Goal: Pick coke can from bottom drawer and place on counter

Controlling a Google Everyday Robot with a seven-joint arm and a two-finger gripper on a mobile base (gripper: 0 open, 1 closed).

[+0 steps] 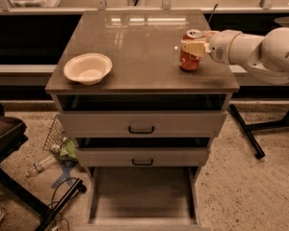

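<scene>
The coke can (188, 62), red-orange with a silver top, stands upright on the glossy grey-brown counter (135, 47) near its right edge. My gripper (193, 46) reaches in from the right at the end of the white arm (250, 49). Its pale fingers (192, 48) are open around the upper part of the can. The bottom drawer (142, 196) is pulled out below the two upper drawers, and its flat grey floor shows nothing in it.
A white bowl (88, 68) sits on the counter's left side. On the floor at the left lie a clear plastic bottle (41, 165), a wire basket (55, 136) and a black stand (9, 138). A black frame leg (245, 131) crosses the floor at the right.
</scene>
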